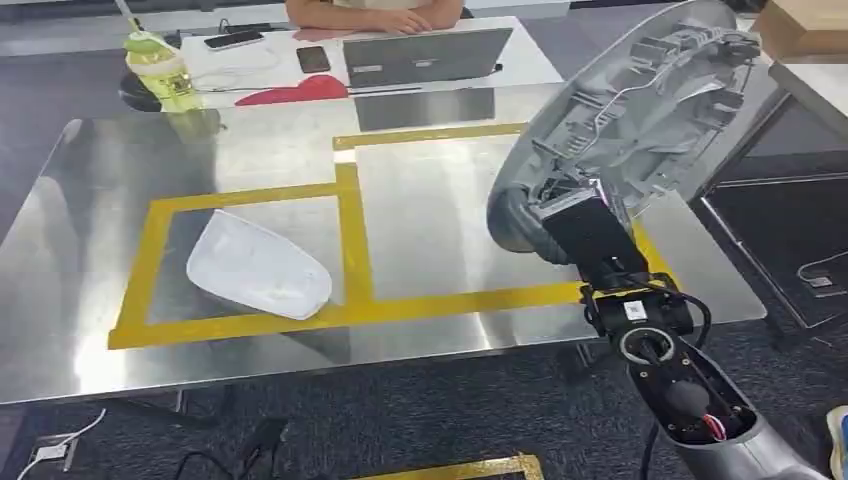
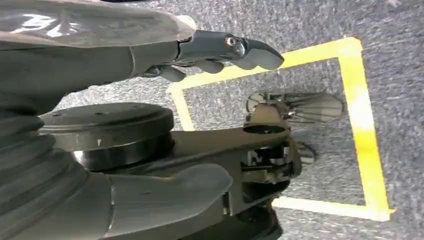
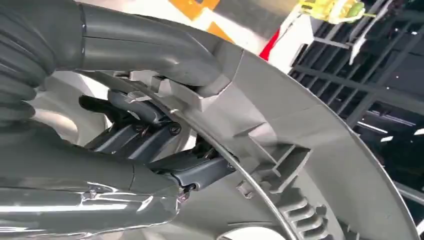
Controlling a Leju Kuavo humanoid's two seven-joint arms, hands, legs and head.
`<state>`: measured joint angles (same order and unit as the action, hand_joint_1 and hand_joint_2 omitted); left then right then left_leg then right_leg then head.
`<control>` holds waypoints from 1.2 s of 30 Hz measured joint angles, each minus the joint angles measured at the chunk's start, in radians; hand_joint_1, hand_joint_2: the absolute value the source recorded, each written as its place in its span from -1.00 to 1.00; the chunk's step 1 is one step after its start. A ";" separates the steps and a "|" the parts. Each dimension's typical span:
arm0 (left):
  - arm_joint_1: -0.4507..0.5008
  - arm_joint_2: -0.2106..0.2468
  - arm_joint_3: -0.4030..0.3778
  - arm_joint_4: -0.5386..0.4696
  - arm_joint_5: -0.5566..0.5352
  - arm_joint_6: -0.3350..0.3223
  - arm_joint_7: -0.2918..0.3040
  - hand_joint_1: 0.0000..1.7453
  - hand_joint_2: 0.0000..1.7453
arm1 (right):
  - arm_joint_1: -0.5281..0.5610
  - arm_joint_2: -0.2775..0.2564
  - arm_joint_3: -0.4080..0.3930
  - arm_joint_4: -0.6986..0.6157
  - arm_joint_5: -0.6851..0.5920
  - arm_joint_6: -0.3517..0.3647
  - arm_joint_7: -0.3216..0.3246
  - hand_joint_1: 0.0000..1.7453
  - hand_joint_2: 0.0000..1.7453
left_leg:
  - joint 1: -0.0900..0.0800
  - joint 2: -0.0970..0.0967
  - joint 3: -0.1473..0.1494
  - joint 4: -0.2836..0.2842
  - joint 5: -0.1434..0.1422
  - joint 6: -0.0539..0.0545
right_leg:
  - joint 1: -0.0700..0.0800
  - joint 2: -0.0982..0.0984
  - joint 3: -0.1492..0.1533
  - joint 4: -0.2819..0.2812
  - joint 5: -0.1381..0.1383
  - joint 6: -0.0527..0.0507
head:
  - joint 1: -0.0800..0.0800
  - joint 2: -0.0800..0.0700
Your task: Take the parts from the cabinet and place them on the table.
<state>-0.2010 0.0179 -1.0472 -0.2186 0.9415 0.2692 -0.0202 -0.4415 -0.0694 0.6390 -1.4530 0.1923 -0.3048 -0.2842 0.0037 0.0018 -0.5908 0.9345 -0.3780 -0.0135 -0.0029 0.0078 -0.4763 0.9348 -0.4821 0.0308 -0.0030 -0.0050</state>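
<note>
Head view: right hand (image 1: 560,215) holds a large grey plastic part (image 1: 640,110), a moulded shell with ribs and clips on its inner face, raised above the right end of the steel table (image 1: 440,200). Part sits tilted, inner side toward the camera, over the right-hand square of yellow tape (image 1: 345,240). White curved part (image 1: 258,265) already lies flat inside the left taped square. Beyond the table: laptop (image 1: 425,55), two phones, green bottle (image 1: 160,68), a person's forearms resting on the far desk.

Right wrist view: thumb (image 3: 155,50) presses on the inner face, darker fingers (image 3: 150,125) hook behind an inner rib near the rim. Grip closed on the edge of the grey plastic part, not its middle.

Left wrist view: left hand (image 2: 215,55) hangs over carpet (image 2: 320,20) and a taped floor outline, fingers loosely extended, holding nothing.

Handling, as judged: shell looks stiff but light, thin-walled, broad for a one-hand hold; long overhang from the grip would lever against the fingers. Outer skin smooth, likely slippery; ribs give the surer purchase. Clips and tabs look breakable, so a low, flat set-down seems wise.
</note>
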 joint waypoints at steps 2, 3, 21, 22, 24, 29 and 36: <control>-0.001 0.001 0.000 0.000 -0.007 0.018 0.009 -1.00 1.00 | -0.001 0.000 0.000 0.000 0.000 0.000 0.000 1.00 1.00 | 0.001 0.000 -0.007 0.007 -0.007 -0.012 | -0.011 -0.006 -0.002 -0.014 0.018 -0.021 | -0.002 0.000; -0.002 0.002 0.000 0.000 -0.010 0.025 0.011 -1.00 1.00 | -0.001 0.000 0.000 0.000 0.000 0.001 -0.001 1.00 1.00 | 0.001 -0.001 -0.026 0.048 -0.048 -0.018 | -0.010 -0.005 -0.009 -0.016 0.025 -0.031 | -0.003 0.000; -0.002 0.002 0.000 0.000 -0.018 0.034 0.005 -1.00 1.00 | 0.006 0.000 0.000 0.004 0.000 0.005 -0.011 1.00 1.00 | -0.009 -0.006 0.047 -0.001 -0.058 0.006 | -0.004 -0.003 -0.068 0.002 0.056 -0.022 | -0.015 0.000; -0.002 0.002 0.000 0.000 -0.018 0.031 0.005 -1.00 1.00 | 0.006 0.000 0.000 0.004 0.000 0.006 -0.011 1.00 1.00 | -0.009 -0.006 0.045 -0.001 -0.057 0.008 | -0.004 -0.003 -0.069 0.000 0.058 -0.018 | -0.014 0.000; -0.001 0.002 0.000 0.000 -0.016 0.025 0.006 -1.00 1.00 | 0.007 0.000 0.000 0.004 0.000 0.007 -0.011 1.00 1.00 | -0.010 -0.006 0.044 -0.001 -0.057 0.008 | -0.005 -0.003 -0.069 -0.002 0.059 -0.016 | -0.012 0.000; -0.001 0.002 0.000 0.000 -0.016 0.020 0.007 -1.00 1.00 | 0.006 0.000 0.000 0.004 0.000 0.009 -0.010 1.00 1.00 | -0.010 -0.006 0.043 0.000 -0.059 0.012 | -0.005 -0.003 -0.069 -0.004 0.059 -0.009 | -0.011 0.000; -0.001 0.002 0.000 0.000 -0.016 0.020 0.007 -1.00 1.00 | 0.006 0.000 0.000 0.004 0.001 0.010 -0.009 1.00 1.00 | -0.010 -0.006 0.043 0.000 -0.060 0.013 | -0.005 -0.003 -0.070 -0.004 0.057 -0.006 | -0.010 0.000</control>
<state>-0.2020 0.0195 -1.0475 -0.2186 0.9255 0.2888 -0.0130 -0.4351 -0.0694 0.6386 -1.4488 0.1930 -0.2949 -0.2930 -0.0058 -0.0038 -0.5477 0.9347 -0.4380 -0.0007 -0.0076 0.0049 -0.5459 0.9311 -0.4254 0.0253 -0.0126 -0.0050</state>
